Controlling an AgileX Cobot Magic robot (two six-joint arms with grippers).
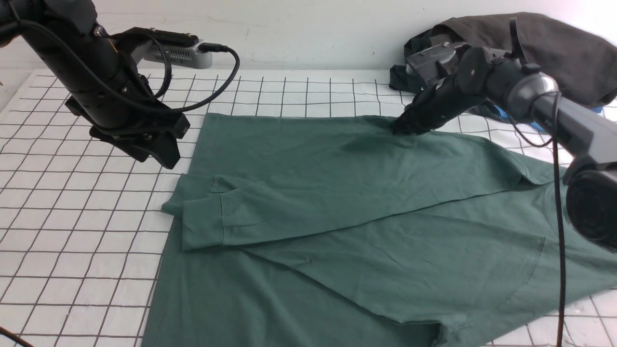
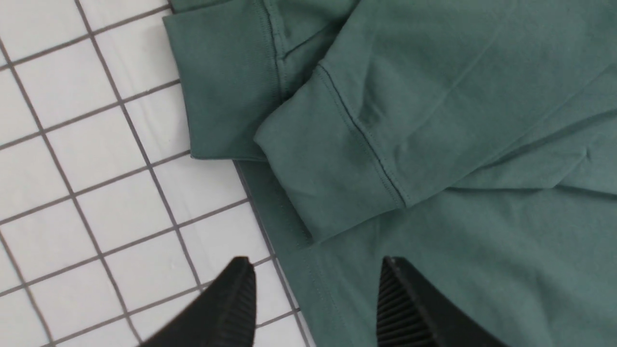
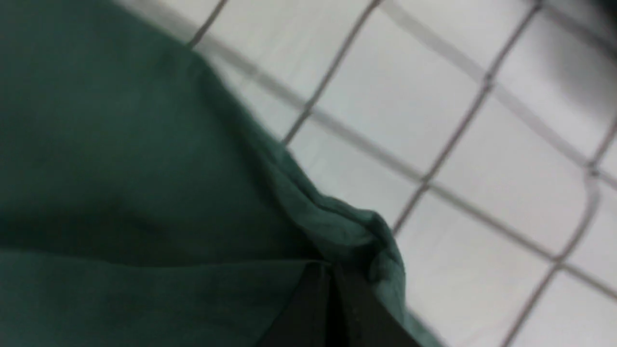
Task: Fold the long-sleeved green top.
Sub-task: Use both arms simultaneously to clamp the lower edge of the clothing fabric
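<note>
While pinched by right claw (image 1: 400, 128), green top (image 1: 337, 207) flat.

Item: green long-sleeved top (image 1: 366, 231), muted dark-green cotton, plain. It lies spread flat on the white gridded desk (image 1: 72, 217), covering it from centre out to 5 o'clock. One long sleeve (image 1: 366, 193) is folded across the body from 3 o'clock to 9 o'clock. Its stitched cuff (image 1: 202, 229) overlaps a second cuff (image 1: 174, 202) at the garment's 9 o'clock edge. The far edge at 1 o'clock is slightly puckered.
</note>
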